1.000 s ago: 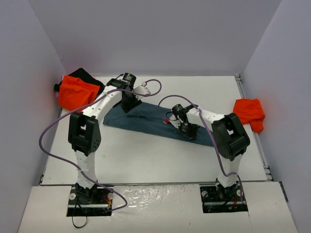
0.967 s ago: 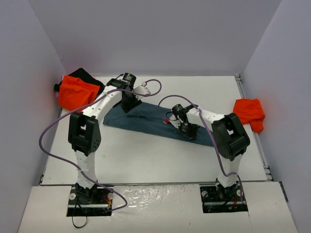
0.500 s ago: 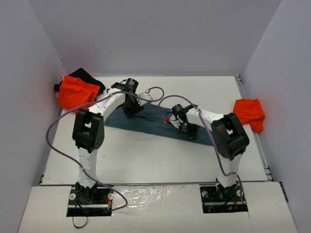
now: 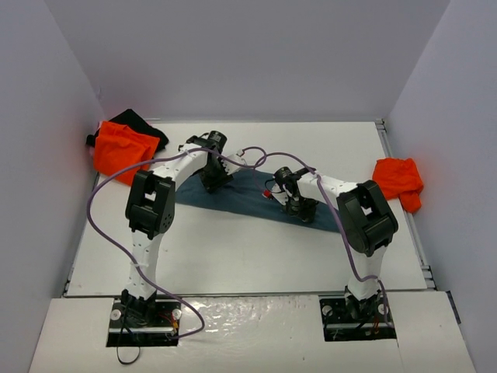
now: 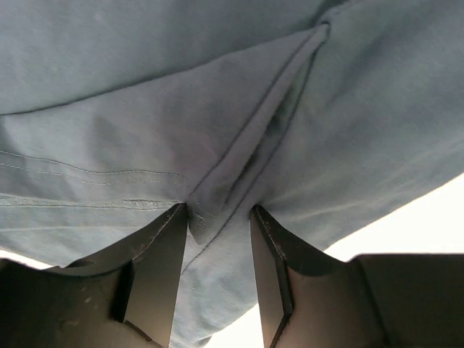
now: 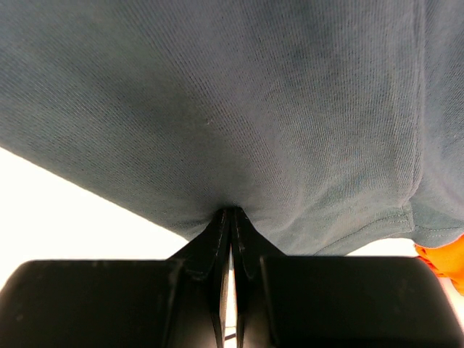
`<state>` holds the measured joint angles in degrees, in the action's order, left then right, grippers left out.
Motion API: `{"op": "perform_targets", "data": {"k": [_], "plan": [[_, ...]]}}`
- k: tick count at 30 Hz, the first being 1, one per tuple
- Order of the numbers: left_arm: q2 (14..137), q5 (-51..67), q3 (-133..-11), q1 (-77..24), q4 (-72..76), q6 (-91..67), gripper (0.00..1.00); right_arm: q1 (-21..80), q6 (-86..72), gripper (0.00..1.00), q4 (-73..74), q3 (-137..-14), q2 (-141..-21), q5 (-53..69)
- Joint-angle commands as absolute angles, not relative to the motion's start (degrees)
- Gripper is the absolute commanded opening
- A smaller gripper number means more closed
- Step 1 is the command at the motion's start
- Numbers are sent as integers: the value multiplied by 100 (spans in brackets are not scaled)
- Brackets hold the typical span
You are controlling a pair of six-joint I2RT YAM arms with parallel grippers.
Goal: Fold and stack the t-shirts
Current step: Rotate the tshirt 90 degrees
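Table: left end effector farther right

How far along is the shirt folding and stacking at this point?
Done: nothing clearly; an orange shirt lies on a dark garment in the far left corner, folded or not I cannot tell. In hand: the blue t-shirt mid-table, the left tool closing on a raised crease and the right tool pinching its edge. Left: finishing this fold, then the crumpled orange shirt at the right, and stacking.
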<state>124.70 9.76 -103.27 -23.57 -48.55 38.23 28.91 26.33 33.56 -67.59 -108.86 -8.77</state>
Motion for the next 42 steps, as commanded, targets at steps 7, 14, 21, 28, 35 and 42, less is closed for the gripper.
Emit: {"op": "perform_targets", "data": {"k": [7, 14, 21, 28, 35, 42], "plan": [[12273, 665, -10792, -2391, -4680, 3955, 37, 2788, 2505, 0, 2867, -6548, -11268, -552], [12462, 580, -11161, -2391, -4825, 3981, 9, 2795, 2505, 0, 2874, -6495, -11197, -527], [12612, 565, -11375, -2391, -4957, 3998, 5, 2795, 2512, 0, 2840, -6470, -11226, -516], [12928, 223, -11986, -2454, -4963, 4078, 0, 2802, 2490, 0, 2832, -6527, -11300, -483], [13495, -186, -12974, -2706, -5012, 4350, 0, 2813, 2426, 0, 2837, -6511, -11333, -501], [13571, -202, -13159, -2987, -4678, 4500, 0, 2813, 2434, 0, 2821, -6478, -11417, -518]]}}
